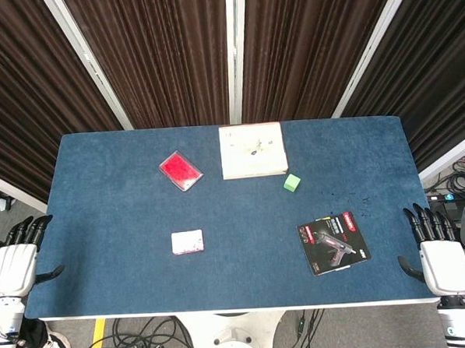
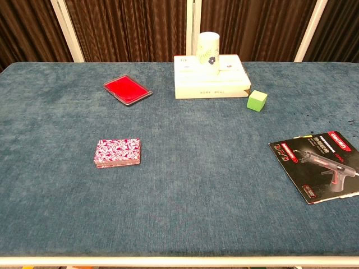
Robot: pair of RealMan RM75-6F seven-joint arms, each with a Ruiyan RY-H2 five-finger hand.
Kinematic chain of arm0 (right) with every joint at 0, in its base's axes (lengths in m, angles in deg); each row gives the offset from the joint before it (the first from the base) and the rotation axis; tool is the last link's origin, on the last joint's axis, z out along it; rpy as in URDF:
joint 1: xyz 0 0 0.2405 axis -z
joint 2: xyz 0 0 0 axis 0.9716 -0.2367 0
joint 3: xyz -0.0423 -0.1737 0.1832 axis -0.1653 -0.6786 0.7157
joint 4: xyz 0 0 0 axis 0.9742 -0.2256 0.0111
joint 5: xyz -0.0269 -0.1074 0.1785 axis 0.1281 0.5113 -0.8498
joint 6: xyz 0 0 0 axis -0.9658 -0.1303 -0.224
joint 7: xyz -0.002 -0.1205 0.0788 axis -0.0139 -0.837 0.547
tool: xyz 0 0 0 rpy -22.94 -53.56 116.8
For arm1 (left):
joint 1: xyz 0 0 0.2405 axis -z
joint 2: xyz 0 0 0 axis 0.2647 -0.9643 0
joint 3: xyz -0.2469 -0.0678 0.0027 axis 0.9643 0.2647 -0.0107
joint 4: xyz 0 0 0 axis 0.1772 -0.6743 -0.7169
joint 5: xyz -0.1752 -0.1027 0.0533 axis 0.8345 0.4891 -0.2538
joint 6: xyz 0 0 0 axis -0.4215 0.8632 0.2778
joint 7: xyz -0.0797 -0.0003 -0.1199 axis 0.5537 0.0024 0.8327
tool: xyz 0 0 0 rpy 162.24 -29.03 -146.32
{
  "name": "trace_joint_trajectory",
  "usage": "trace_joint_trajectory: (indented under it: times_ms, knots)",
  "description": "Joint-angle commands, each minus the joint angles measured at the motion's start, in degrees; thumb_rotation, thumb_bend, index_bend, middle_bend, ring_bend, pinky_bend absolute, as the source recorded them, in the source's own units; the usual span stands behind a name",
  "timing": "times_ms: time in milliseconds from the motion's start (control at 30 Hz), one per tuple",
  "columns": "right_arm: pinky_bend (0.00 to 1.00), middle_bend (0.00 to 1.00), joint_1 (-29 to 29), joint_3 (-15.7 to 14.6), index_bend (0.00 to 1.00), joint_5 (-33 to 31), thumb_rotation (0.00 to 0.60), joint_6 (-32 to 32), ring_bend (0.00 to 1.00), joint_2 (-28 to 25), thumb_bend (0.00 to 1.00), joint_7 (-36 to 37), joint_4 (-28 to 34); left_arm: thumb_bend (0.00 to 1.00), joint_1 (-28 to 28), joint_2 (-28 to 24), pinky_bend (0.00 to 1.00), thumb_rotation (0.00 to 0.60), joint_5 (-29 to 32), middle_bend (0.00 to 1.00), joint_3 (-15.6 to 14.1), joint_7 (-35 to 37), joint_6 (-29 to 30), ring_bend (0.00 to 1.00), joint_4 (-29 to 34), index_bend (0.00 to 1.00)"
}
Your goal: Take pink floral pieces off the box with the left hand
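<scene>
The left hand point(image 1: 15, 263) rests off the left edge of the worktop point(image 1: 109, 196), near its front left corner, fingers spread and holding nothing. It shows only in the head view.

The pink floral pieces point(image 2: 117, 153) lie as a small flat stack on the bare blue cloth in the front left part of the worktop, well apart from the box. Behind them, nearer the back edge, sits a red flat case point(image 2: 127, 89).

The box point(image 2: 211, 84), cream and low, stands at the middle of the back edge. A pale cup with a flower print point(image 2: 208, 52) stands on its top; nothing pink shows on it in either view.

Just beside the box's front right corner is a green cube point(image 2: 257, 101). Toward the front right part lies a dark packet printed with a glue gun point(image 2: 320, 164).

The right hand point(image 1: 438, 249) sits off the right edge near the front right corner, fingers also apart and empty.

Judging from how things lie, the removal looks done: the floral stack is off the box and on the worktop, and the left hand is clear of it. Nothing further seems left, unless more pieces are hidden behind the cup, which cannot be told.
</scene>
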Motion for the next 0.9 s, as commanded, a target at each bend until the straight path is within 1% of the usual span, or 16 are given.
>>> trace_joint_trajectory:
  times_ms: [33, 267, 467, 633, 767, 900]
  knots:
    - [0.0, 0.0, 0.0, 0.13, 0.0, -0.21, 0.6, -0.06, 0.0, 0.09, 0.14, 0.25, -0.08, 0.0, 0.08, -0.15, 0.12, 0.6, -0.1, 0.11, 0.08, -0.07, 0.08, 0.06, 0.07, 0.08]
    - [0.0, 0.0, -0.03, 0.11, 0.0, -0.53, 0.6, -0.53, 0.0, 0.18, 0.14, 0.87, -0.47, 0.0, 0.18, -0.55, 0.12, 0.6, -0.18, 0.11, -0.1, -0.19, -0.25, 0.06, 0.64, 0.08]
    - [0.0, 0.0, -0.13, 0.79, 0.0, -0.97, 0.6, -0.24, 0.0, 0.07, 0.14, 1.25, -0.2, 0.0, 0.64, -0.61, 0.12, 0.6, -0.32, 0.11, 0.06, -1.22, -0.52, 0.06, 0.65, 0.08]
    - [0.0, 0.0, -0.03, 0.3, 0.0, -0.62, 0.6, -0.52, 0.0, -0.23, 0.14, 1.16, -0.31, 0.0, 0.83, -0.61, 0.12, 0.6, -0.73, 0.11, -0.19, 0.07, -0.94, 0.06, 0.77, 0.08]
    - [0.0, 0.0, 0.23, 0.64, 0.0, -0.91, 0.6, 0.01, 0.0, -0.78, 0.14, 1.56, 0.05, 0.0, 1.36, 0.07, 0.12, 0.6, -1.0, 0.11, -0.34, 1.05, -1.81, 0.06, 0.7, 0.08]
    - [0.0, 0.0, 0.25, 0.91, 0.0, -0.69, 0.6, 0.51, 0.0, -1.12, 0.14, 1.36, 0.43, 0.0, 2.39, -0.03, 0.12, 0.6, -2.05, 0.11, -0.22, -0.5, -2.31, 0.06, 1.38, 0.08]
